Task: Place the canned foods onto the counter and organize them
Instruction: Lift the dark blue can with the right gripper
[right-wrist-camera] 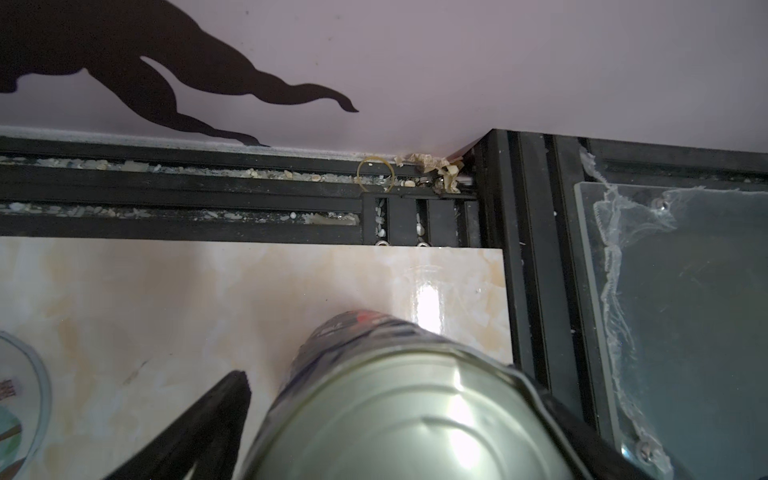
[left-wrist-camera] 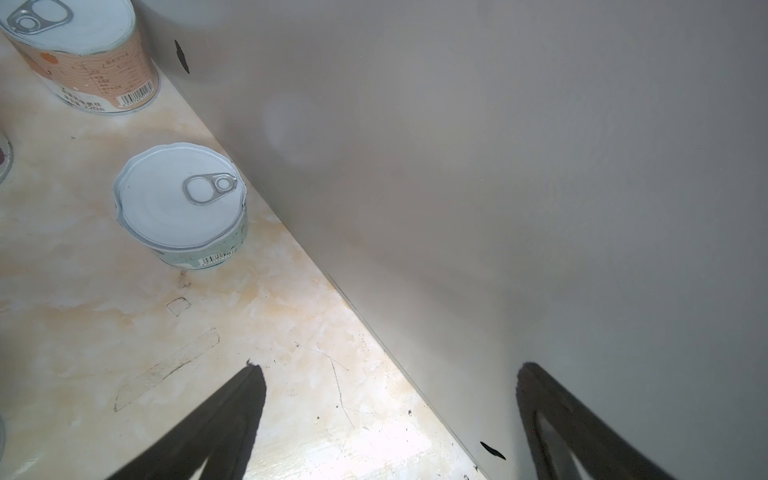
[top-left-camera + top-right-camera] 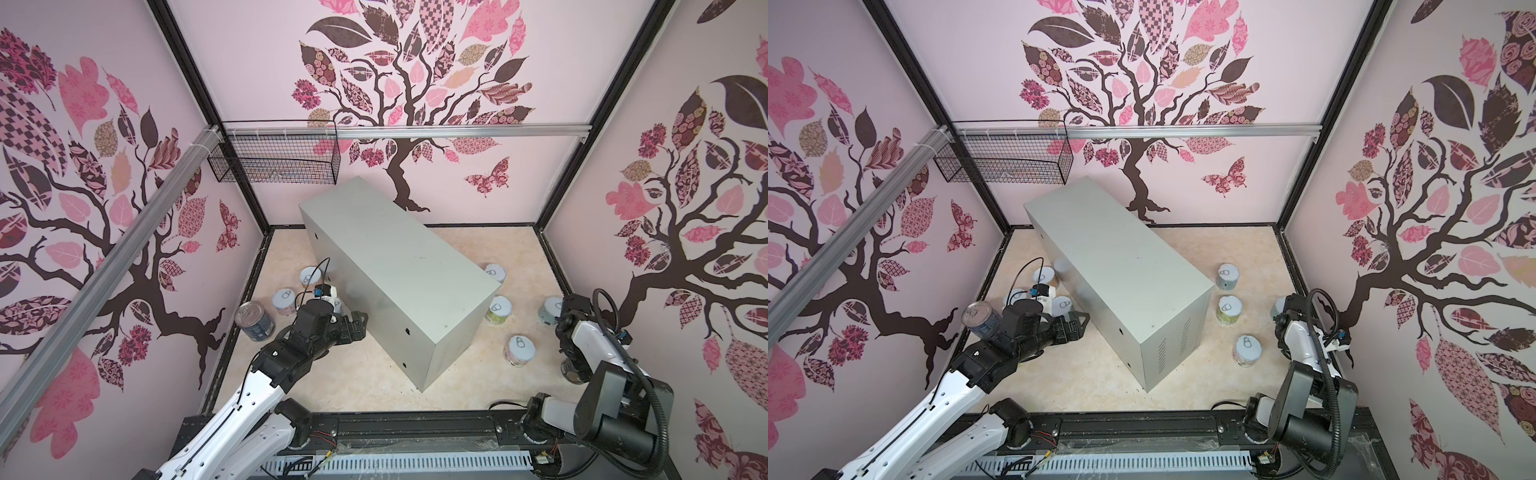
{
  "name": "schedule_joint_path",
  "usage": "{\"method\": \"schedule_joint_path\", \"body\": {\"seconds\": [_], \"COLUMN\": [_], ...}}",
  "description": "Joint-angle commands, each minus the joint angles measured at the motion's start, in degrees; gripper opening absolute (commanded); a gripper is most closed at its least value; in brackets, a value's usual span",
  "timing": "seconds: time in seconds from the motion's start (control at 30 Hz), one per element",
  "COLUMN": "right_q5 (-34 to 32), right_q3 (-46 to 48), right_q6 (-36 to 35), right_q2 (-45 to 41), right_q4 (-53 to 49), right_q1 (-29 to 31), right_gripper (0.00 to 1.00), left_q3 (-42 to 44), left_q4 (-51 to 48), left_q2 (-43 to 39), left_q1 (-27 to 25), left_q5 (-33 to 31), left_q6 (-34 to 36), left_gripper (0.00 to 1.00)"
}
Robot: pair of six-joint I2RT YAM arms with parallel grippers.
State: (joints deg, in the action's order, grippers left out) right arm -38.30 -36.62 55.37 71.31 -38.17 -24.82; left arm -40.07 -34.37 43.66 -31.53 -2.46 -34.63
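Cans stand scattered on the pale marbled surface (image 3: pixel 374 399), all around the counter (image 3: pixel 399 266), which sits slantwise mid-scene in both top views. Left arm (image 3: pixel 249 395) is held well above the surface alongside the counter's long side, and the left jaws are spread wide and empty. In the left wrist view one finger (image 2: pixel 224 428) hangs over the surface, the other (image 2: pixel 536 388) in front of the counter's grey wall.

Just ahead, a teal-labelled can (image 2: pixel 183 203) stands upright near that wall. A peach-labelled can (image 2: pixel 83 54) stands farther along, close to a small dark hole (image 2: pixel 181 56). Beyond the arm sits a white-lidded can (image 3: pixel 284 301), and out by the left wall a tall dark-blue can (image 3: pixel 254 322), silver top up.

Over on the right, far can (image 3: pixel 495 274), middle can (image 3: pixel 498 311) and near can (image 3: pixel 519 352) are strung out off the counter's right side. A fourth can (image 3: pixel 549 309) is just beside the right arm (image 3: pixel 590 336).

Right jaws are down around a second tall can (image 1: pixel 395 415), near the surface's front right corner. One finger (image 1: pixel 577 436) lies against its side; between the other finger (image 1: pixel 208 428) and the can a sliver of surface shows. Spread around it, then, not pinching.
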Motion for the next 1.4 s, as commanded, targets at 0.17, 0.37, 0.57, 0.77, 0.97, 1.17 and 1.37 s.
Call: {"method": "schedule_joint_path", "body": {"seconds": [0.17,0.37,0.57,0.77,0.97,1.17,1.37], "right_q5": [-1.96,-0.96,2.13,15.59,21.95,23.89,24.41], "right_q3": [1.42,1.40,1.41,1.99,-1.69,-10.05,-23.28], "right_q6": [-4.70,-8.48,-14.62,-25.75,-29.33,-31.41,-35.20], "right_q2": [-2.86,-3.64,-6.34,-13.46,-15.70,-15.17,-12.18], "right_q4": [4.03,6.00,9.42,15.40,15.72,12.79,6.98], "right_q1": [-0.12,1.03,4.25,6.01,8.86,12.11,17.82], "right_gripper": [0.75,0.54,0.44,0.42,0.36,0.35,0.34], "left_q3": [-2.56,-3.08,-3.61,-5.29,-9.47,-10.64,-12.02], "left_q4": [0.31,-0.16,-0.94,-2.61,-6.26,-7.12,-8.18], "left_q2": [-0.46,-0.71,-1.03,-1.59,-2.91,-4.84,-6.46], "left_q1": [-0.26,-0.37,-0.55,-0.55,-0.55,-0.57,-0.55], "left_q5": [-0.09,-0.48,-0.97,-1.55,-2.62,-1.46,-0.73], "left_q6": [0.96,1.28,1.63,2.74,5.86,6.65,8.47], "left_gripper": [0.98,0.98,0.98,0.98,0.98,0.98,0.98]}}
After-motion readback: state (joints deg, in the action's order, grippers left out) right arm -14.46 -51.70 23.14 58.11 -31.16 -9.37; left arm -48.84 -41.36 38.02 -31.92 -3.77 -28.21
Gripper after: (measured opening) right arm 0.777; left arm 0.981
